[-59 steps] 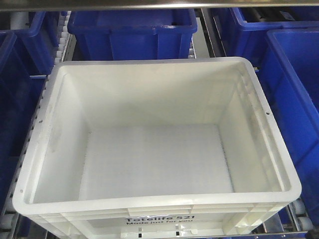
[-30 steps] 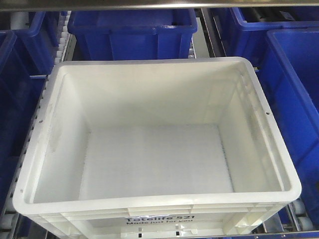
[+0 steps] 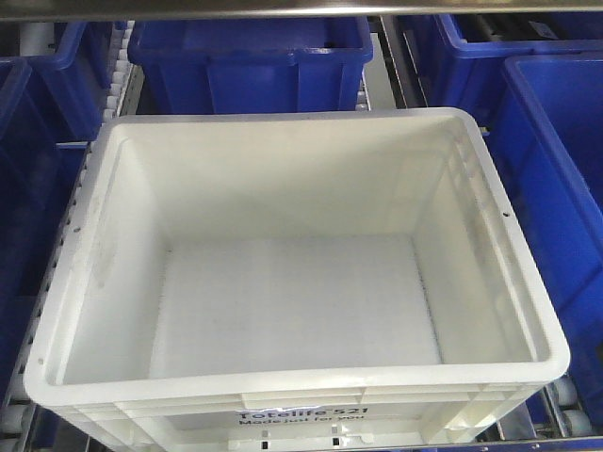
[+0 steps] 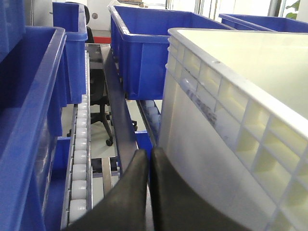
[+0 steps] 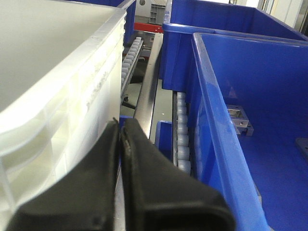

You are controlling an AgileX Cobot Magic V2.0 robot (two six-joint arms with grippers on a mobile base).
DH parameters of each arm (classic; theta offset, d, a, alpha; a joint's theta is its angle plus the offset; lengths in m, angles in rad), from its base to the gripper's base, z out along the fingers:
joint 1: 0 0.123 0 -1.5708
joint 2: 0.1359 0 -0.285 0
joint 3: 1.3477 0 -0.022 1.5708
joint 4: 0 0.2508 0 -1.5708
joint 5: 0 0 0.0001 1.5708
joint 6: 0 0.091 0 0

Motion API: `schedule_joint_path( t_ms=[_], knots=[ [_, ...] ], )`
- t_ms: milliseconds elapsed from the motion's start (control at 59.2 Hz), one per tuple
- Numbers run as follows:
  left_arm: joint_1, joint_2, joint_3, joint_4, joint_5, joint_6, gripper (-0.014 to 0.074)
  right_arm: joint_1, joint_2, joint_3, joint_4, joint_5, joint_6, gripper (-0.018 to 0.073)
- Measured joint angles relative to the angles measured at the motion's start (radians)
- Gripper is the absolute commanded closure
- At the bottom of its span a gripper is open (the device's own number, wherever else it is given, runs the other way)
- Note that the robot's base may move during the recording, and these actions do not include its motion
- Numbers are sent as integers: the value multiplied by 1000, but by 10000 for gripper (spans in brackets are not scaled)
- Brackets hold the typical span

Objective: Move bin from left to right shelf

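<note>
White bin is being squeezed between left end effector and right end effector, both pinched together, flanking its side walls for lifting.

Central bin on rollers, between side bins, another bin behind.

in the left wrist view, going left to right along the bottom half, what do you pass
blue bin wall → white roller track → grey metal rail → left gripper, fingers together → white bin
</note>
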Motion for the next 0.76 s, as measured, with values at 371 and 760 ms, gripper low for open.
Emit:
schedule_joint_path(
  t_ms=[371, 760],
  knots=[
    [0, 0, 0, 0, 0, 0, 603, 0, 0, 0, 0, 5, 2, 564],
    [0, 0, 0, 0, 0, 0, 603, 0, 0, 0, 0, 6, 2, 564]
  ],
)
